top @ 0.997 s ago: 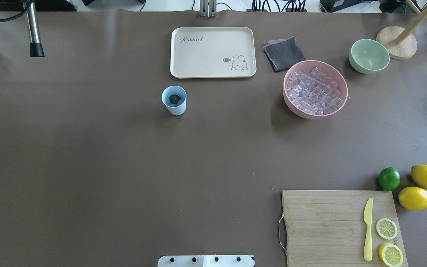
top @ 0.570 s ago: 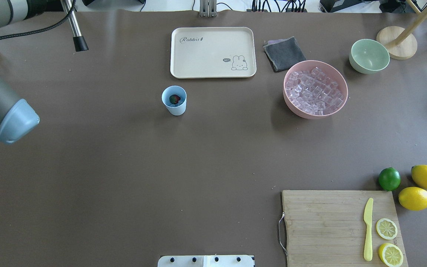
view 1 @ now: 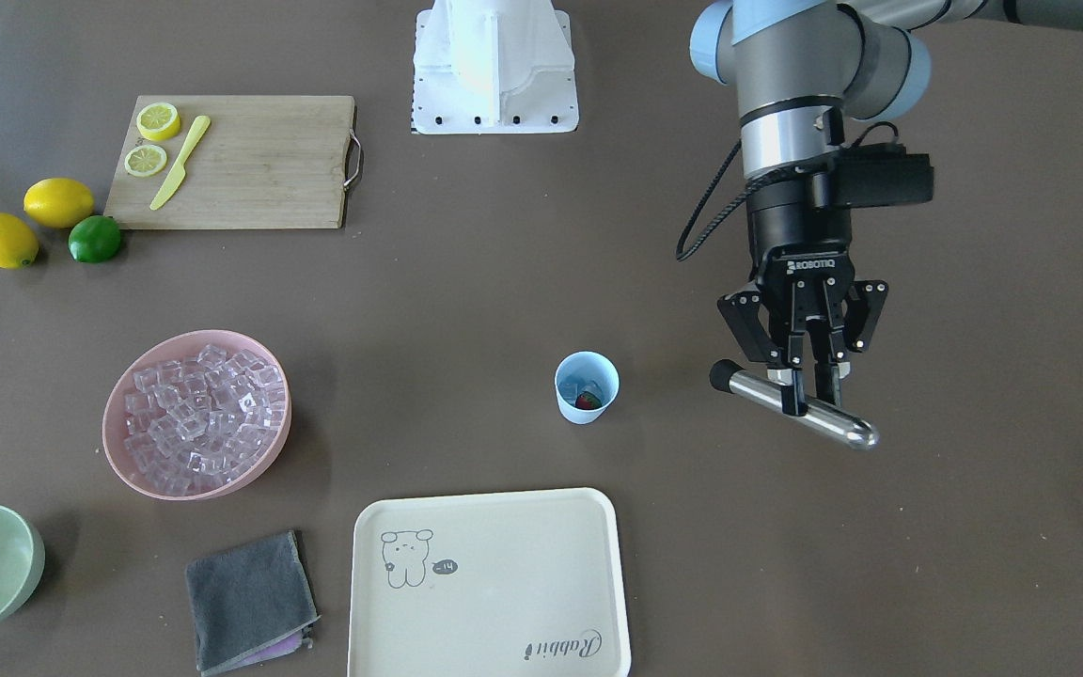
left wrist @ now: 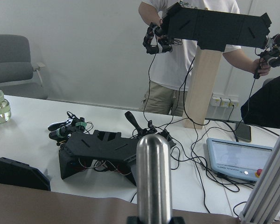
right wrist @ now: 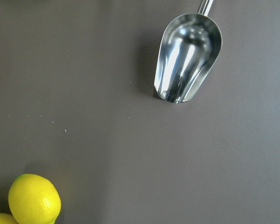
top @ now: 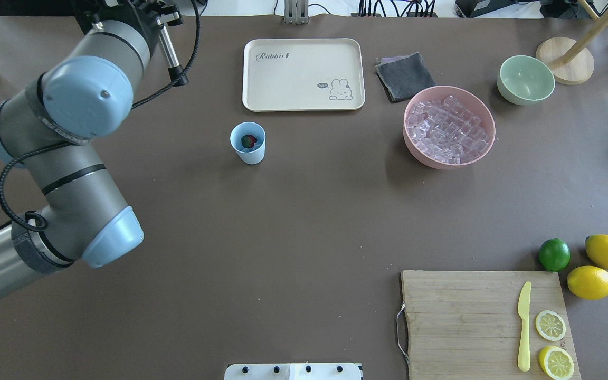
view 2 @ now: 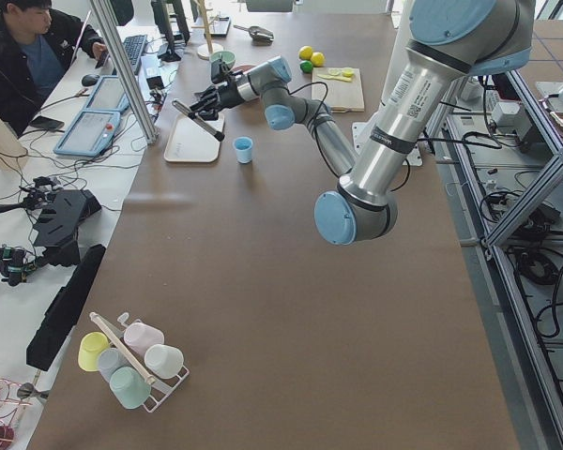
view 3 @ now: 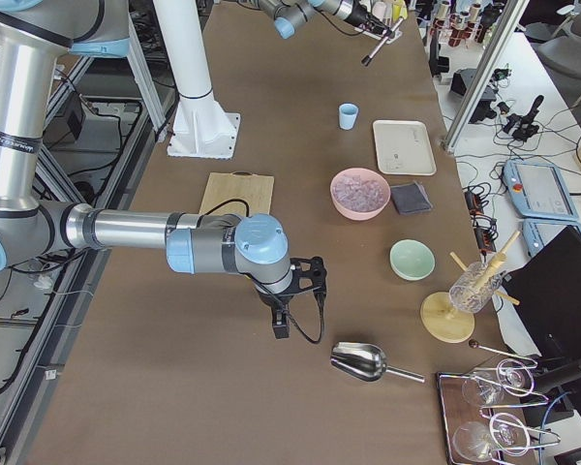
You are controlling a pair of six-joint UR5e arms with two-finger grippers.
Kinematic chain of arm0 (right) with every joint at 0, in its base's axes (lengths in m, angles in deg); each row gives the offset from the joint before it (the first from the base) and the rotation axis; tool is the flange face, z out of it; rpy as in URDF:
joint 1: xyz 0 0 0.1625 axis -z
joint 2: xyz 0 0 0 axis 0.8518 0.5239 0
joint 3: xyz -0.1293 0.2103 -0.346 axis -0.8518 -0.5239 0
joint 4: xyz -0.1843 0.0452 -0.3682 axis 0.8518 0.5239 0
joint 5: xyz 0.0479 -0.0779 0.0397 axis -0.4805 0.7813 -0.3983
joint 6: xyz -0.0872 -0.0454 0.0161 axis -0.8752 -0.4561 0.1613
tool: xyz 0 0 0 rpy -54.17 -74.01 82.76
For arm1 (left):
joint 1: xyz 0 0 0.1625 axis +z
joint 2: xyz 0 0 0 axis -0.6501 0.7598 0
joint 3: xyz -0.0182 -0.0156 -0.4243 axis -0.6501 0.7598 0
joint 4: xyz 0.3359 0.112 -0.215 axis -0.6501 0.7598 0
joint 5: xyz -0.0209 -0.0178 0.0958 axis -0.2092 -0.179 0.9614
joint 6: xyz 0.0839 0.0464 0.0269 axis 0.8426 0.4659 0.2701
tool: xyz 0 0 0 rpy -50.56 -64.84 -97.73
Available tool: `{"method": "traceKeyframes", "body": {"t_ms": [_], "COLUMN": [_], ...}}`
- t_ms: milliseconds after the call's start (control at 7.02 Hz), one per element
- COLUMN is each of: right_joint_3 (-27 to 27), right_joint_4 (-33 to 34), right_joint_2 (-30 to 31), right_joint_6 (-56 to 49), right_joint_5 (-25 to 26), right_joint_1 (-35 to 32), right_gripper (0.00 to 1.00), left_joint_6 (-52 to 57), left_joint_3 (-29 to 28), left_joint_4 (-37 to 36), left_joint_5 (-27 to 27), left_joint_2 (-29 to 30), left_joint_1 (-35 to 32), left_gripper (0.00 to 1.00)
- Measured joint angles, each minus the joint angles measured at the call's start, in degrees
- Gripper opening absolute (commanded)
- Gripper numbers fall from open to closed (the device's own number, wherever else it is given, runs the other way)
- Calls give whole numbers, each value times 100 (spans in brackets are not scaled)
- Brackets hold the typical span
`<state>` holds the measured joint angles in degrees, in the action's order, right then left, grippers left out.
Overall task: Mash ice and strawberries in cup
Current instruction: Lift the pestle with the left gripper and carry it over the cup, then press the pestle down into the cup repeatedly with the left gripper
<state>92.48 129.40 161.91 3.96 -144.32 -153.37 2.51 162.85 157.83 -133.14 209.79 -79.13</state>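
Your left arm (top: 72,174) has just swung in over the table, so mashing can begin.
The left gripper (view 1: 809,400) is clamped on a steel muddler rod with a black tip (view 1: 844,431), held crosswise rather than upright. The small light blue plastic cup (view 1: 587,387), holding the red strawberry (view 1: 587,401) and clear ice cubes (view 1: 585,381), stands apart from the jaws, towards the robot's right. The right gripper is wide open.

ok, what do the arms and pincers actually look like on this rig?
Left arm and right arm: silver-grey tubes with light blue joint caps. The left pincer is black, with white ROBOTIQ lettering and linkage fingers, fed by a black cable. The right pincer is black and cabled too; finer detail is too small.
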Motion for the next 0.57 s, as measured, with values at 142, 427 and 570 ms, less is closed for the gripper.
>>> {"method": "traceKeyframes", "body": {"t_ms": [142, 427, 570], "right_joint_3": [-8, -15, -13], "right_joint_4": [0, 0, 0], "right_joint_2": [7, 20, 30], "right_joint_6": [0, 0, 0], "right_joint_5": [-3, -9, -12], "right_joint_1": [3, 4, 4], "right_gripper": [100, 100, 100], "left_joint_6": [-326, -749, -890], "left_joint_3": [-101, -494, -717], "left_joint_4": [-321, -557, -563], "left_joint_5": [524, 1156, 1250], "left_joint_2": [174, 515, 644], "left_joint_1": [403, 869, 939], "left_gripper": [0, 0, 0]}}
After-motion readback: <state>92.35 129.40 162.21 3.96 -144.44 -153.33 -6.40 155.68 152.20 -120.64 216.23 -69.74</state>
